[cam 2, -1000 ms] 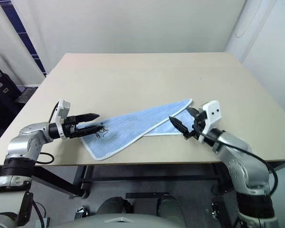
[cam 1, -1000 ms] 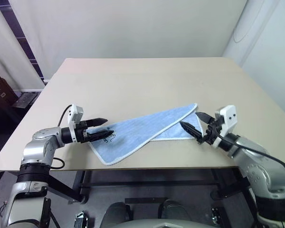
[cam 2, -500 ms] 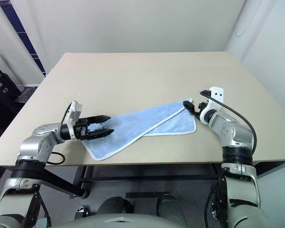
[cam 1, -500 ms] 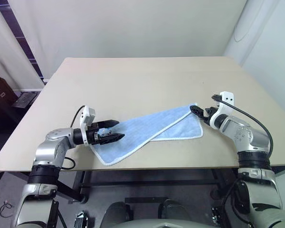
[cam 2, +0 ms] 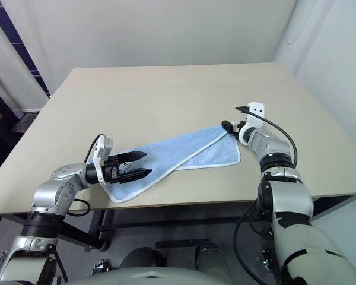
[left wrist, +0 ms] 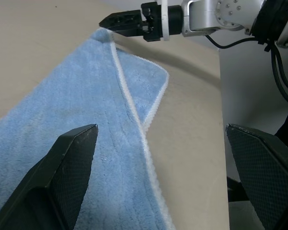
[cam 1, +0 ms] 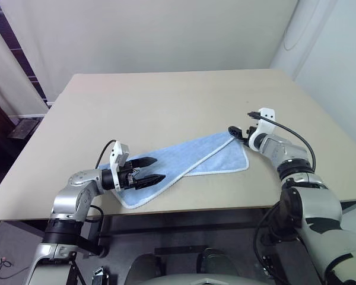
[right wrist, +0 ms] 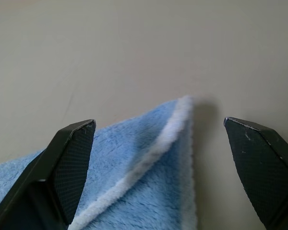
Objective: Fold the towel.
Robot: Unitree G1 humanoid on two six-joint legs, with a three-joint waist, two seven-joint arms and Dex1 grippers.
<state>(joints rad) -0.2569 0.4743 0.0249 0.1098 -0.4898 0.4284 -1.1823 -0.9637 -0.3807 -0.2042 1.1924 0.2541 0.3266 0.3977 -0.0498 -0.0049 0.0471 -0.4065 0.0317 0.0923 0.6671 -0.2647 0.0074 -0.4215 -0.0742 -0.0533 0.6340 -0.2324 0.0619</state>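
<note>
**Towel flat on table, both sets of fingers open at opposite ends**

Light blue terry towel with white stitched edging (cam 1: 184, 160) lies flat on the plain beige table (cam 1: 166, 101), near its front edge, partly folded: one layer runs diagonally over another, so a white edge line crosses the cloth.

Left gripper (cam 1: 149, 170) sits at the towel's near left end, its two black fingers (cam 1: 143, 161) spread wide apart and pointing along the cloth toward the far corner. Nothing between them; cannot tell if the tips touch the fabric or hover just over it. A small dark embroidered mark (cam 2: 126, 168) shows on the towel right at these fingers. In the left wrist view the blue cloth stretches away between the two fingers, white edging running up the middle.

Right gripper (cam 1: 232, 131) is at the towel's far pointed corner (right wrist: 185, 103), fingers (right wrist: 67, 158) open wide, nothing gripped. In the right wrist view the corner lies between the two fingers, flat on the table, closer to the middle than to either finger. Tips sit low, just beside the corner; contact with the cloth cannot be told.

The two grippers are well apart, with much of the towel between them.
</note>
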